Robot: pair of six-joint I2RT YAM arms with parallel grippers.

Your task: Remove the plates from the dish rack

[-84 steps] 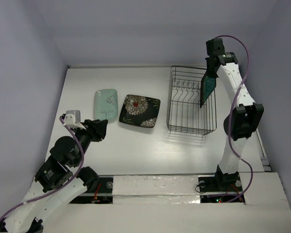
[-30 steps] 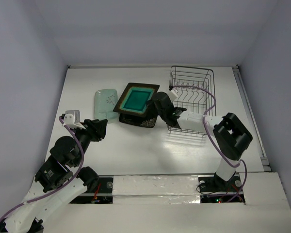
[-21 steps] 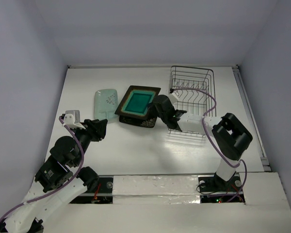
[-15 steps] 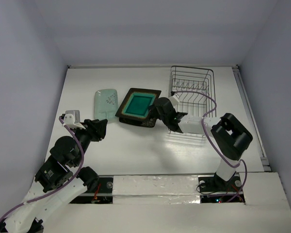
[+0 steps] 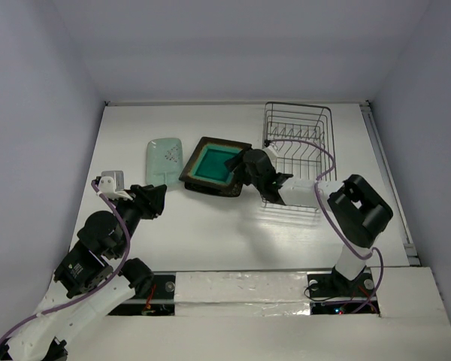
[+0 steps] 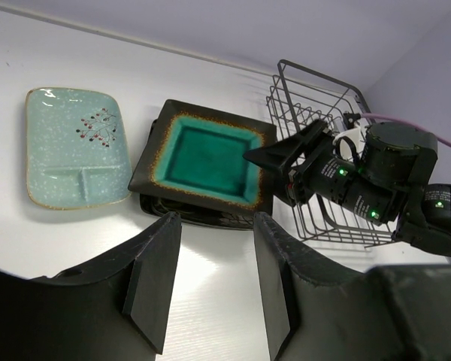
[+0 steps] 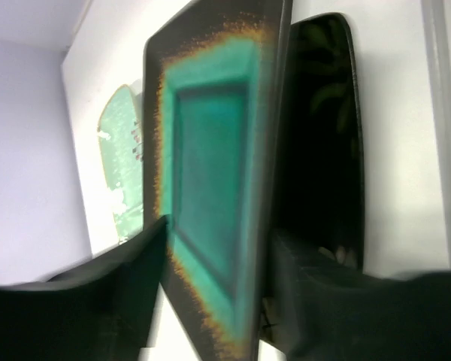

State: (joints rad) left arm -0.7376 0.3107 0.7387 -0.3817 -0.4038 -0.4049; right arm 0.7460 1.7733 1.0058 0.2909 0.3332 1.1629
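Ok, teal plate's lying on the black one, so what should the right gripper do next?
Probably open fully and draw the right gripper back toward the dish rack: its fingers straddle the edge of the teal plate, which rests on the black plate.

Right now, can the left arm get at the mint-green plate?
Probably yes. The mint-green plate lies flat by itself on the table, just ahead of the left gripper, whose jaws stand open and empty; nothing sits between them.

No legible text, label or number on anything.
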